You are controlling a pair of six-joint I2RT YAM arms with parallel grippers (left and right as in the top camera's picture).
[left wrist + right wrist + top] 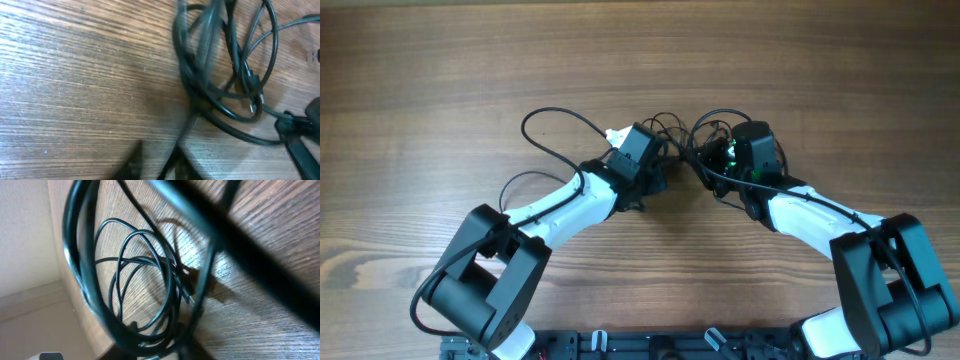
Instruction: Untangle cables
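Note:
The cables (677, 133) are a knotted clump of thin black loops between my two wrists at the table's middle. In the left wrist view the clump (235, 75) lies on the wood at upper right, with a silvery plug end (252, 105). One blurred strand runs from it down into my left gripper (156, 156), whose fingertips are close together on it. In the right wrist view the loops (150, 280) hang close to the camera and converge at my right gripper (170, 352), which looks shut on them. From overhead, my left gripper (656, 176) and right gripper (706, 160) flank the clump.
A thicker black arm wire (545, 115) loops out to the left of the left wrist. Another thick arm wire (240, 245) crosses the right wrist view. The wooden table (440, 80) extends to all sides. A pale wall shows at the left of the right wrist view.

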